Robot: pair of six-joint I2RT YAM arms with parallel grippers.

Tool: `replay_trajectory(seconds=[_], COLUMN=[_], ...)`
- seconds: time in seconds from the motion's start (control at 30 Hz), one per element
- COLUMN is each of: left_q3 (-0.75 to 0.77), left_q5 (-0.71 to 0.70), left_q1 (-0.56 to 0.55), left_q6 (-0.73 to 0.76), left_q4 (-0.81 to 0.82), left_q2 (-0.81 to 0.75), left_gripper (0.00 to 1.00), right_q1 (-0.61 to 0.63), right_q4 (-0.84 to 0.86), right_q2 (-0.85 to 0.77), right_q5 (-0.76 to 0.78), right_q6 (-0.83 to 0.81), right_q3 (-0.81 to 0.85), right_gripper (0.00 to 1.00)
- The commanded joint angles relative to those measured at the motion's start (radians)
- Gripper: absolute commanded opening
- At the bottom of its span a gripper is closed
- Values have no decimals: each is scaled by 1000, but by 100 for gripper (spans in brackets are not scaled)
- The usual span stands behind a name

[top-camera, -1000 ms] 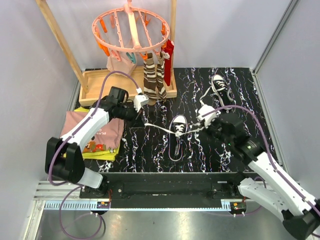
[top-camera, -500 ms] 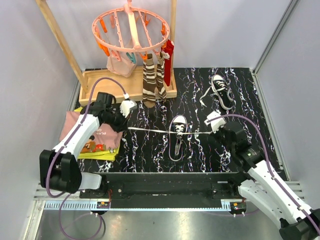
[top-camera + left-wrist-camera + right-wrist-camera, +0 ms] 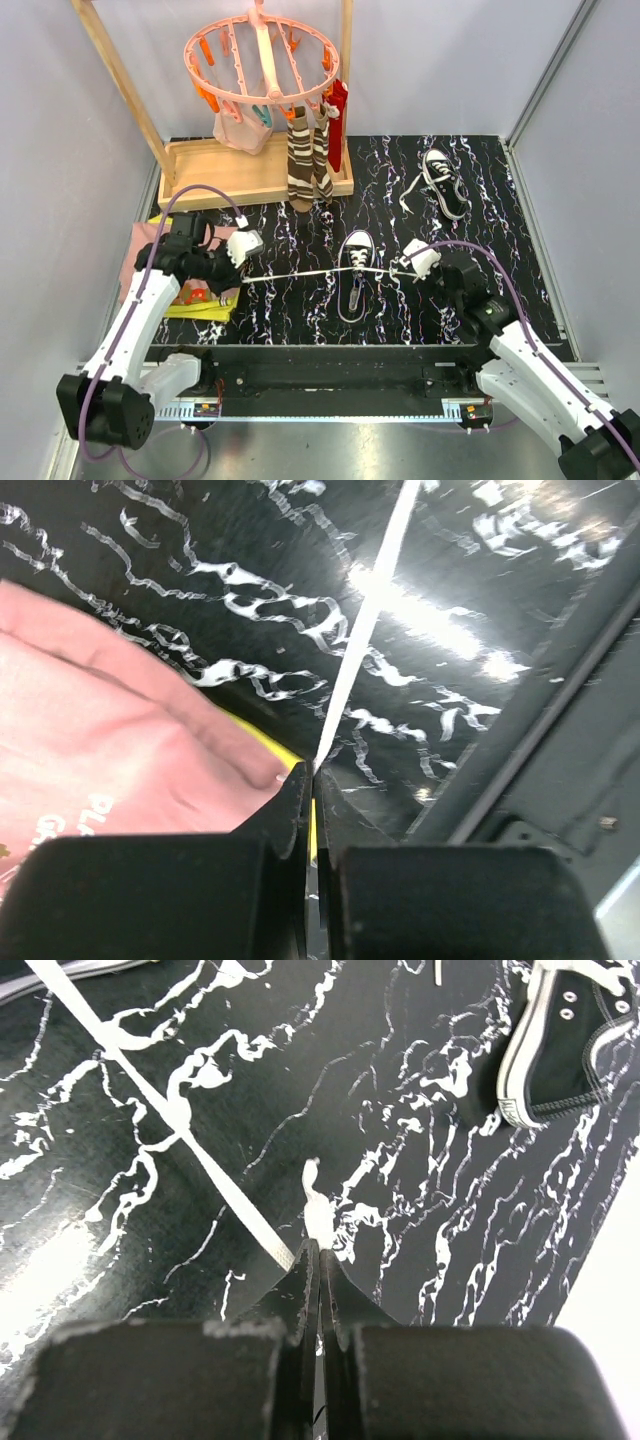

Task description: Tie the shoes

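One black shoe (image 3: 357,262) with a white toe cap lies in the middle of the black marbled mat. Its white lace (image 3: 300,273) runs taut to both sides. My left gripper (image 3: 245,279) is shut on the lace's left end; in the left wrist view the lace (image 3: 365,620) leads straight into the shut gripper (image 3: 313,770). My right gripper (image 3: 399,268) is shut on the right end; in the right wrist view the lace (image 3: 190,1140) enters the shut gripper (image 3: 320,1247). The other shoe (image 3: 443,180) (image 3: 570,1050) lies at the back right with loose laces.
A wooden rack base (image 3: 210,160) stands at the back left, with a pink peg hanger (image 3: 262,55) and brown striped socks (image 3: 305,160) hanging from it. Folded pink and yellow clothes (image 3: 160,255) (image 3: 100,730) lie under my left arm. The mat's front edge (image 3: 380,345) is near.
My left gripper has drawn back toward the near left over the folded clothes, pulling the lace straight. The right gripper has shifted slightly nearer and still holds its end.
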Motion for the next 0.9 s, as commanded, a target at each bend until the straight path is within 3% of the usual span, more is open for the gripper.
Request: replay_trajectory(seconds=[0.0,0.13,0.5,0.87], left_q3=[76,58,-28,-28], left_q5=[95,51,-206,-278], left_q1=[1,1,10,60], left_q6=[-46,-98,-189,-183], left_q4=[-40,15,241,256], left_q2=[-11,32,222,144], left_gripper=[0,0,0,0], right_q1=[-8,-9,-31,-46], right_q4=[47,66,126,119], right_q2=[51,106,185,169], right_q5=[-61,-77,86,101], right_q6=[-12,-29,-113,-115], right_q3=[60,61,-41,-3], right_gripper=[0,0,0,0])
